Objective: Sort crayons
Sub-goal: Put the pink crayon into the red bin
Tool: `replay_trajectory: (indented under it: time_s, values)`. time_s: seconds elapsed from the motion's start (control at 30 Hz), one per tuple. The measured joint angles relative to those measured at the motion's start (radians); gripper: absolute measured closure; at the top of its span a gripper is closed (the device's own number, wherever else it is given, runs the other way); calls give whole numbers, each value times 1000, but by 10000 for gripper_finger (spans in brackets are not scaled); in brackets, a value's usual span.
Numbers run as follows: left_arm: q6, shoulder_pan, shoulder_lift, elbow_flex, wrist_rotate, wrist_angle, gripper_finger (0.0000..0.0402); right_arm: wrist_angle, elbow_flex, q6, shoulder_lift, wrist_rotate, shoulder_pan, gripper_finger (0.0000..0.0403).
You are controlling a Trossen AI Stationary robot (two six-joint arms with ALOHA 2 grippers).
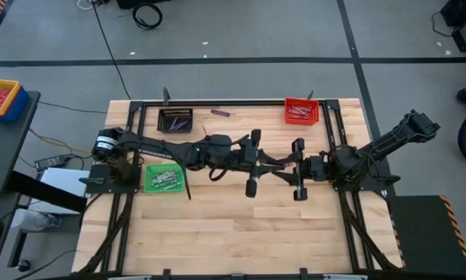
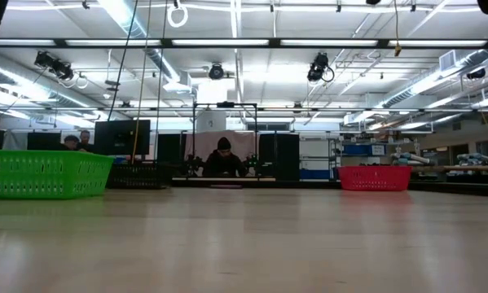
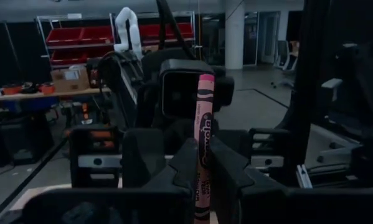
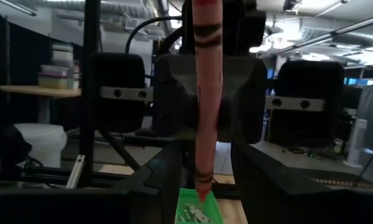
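My two arms meet over the middle of the table (image 1: 240,233). My left pincer (image 3: 202,168) is clamped narrow on one pink crayon (image 3: 203,124). It is a smooth paper-wrapped stick with black printing, standing upright between my dark fingers and held up off the wood. My right pincer (image 4: 205,180) faces it. Its fingers stand wide on either side of that crayon, and I see a gap on each side, so they are not gripping.

I count three bins on the table, all with slotted plastic walls:
- The green bin (image 1: 164,179) sits near the left edge, beside my left arm's base. It holds a heap of pale crayons (image 1: 162,180).
- The black bin (image 1: 175,119) sits at the far edge, left of centre. It seems to hold a few purple sticks, though they are too small for me to count.
- The red bin (image 1: 302,111) sits at the far edge, right of centre, with reddish sticks in it.

One purple crayon (image 1: 221,113) lies loose on the boards between the black bin and the red one, apart from both.

The table top is pale wooden planking with a black frame round it. The near half is bare wood, which is the widest open room I have. At the far edge the bins crowd the rim. Off the table to the left, one orange bin (image 1: 1,97) sits on a dark stand.

From table height, three people show in the room behind.
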Motion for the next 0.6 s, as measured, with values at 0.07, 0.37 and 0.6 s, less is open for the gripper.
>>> replay_trajectory:
  time_s: [0.07, 0.37, 0.6]
  values:
    - [3, 1, 0, 0, 0, 12, 368, -1, 0, -1, 0, 24, 0, 260]
    - [5, 1, -1, 0, -12, 1, 367, -3, 0, -2, 0, 80, 0, 313]
    - [15, 6, -2, 0, -44, -28, 364, -7, 0, 0, 0, 85, 0, 378]
